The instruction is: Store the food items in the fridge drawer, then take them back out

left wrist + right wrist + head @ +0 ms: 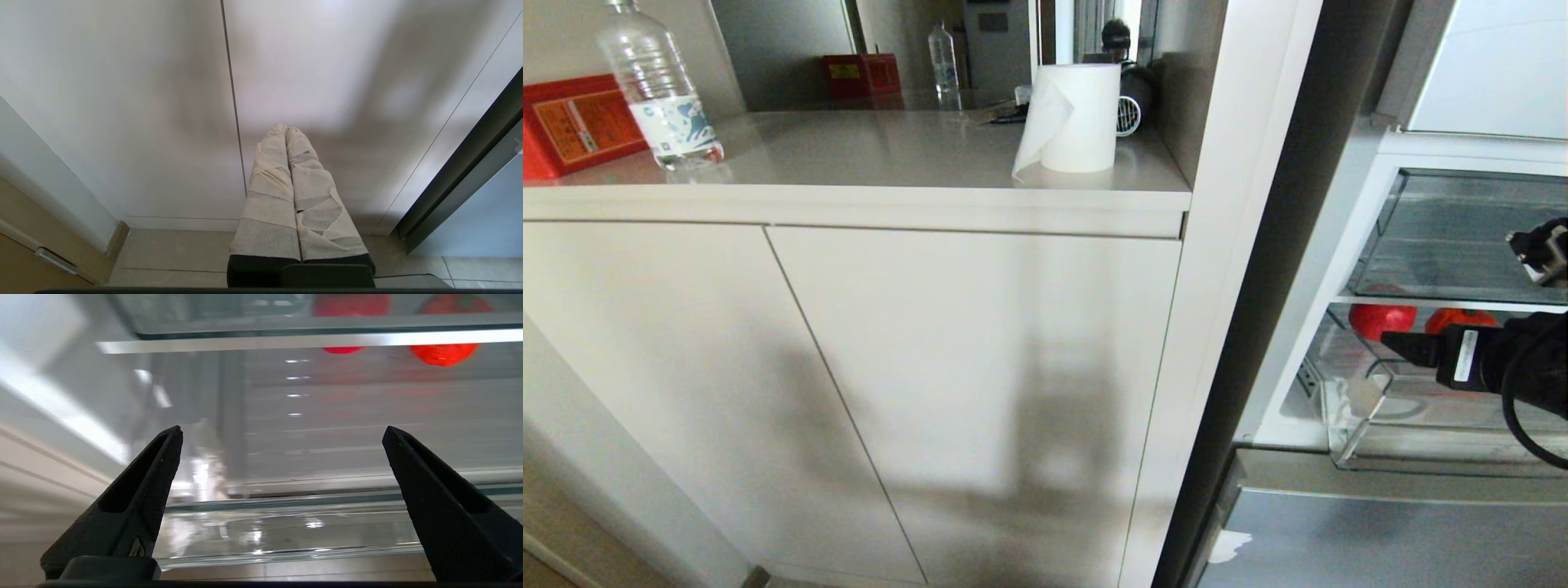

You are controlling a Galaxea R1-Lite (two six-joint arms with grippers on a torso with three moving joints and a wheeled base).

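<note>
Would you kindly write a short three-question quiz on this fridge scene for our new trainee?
1. True or false: the right pincer is clamped on a red food item.
2. How many red food items lie in the clear fridge drawer? A) one B) two C) three
3. Fill in: on the counter, the white paper towel roll stands ____.

Key:
1. False. Its jaws stand wide apart and empty at the drawer's front, short of the items.
2. B. One and another sit side by side towards the back.
3. Upright, with a loose sheet hanging down.
</note>
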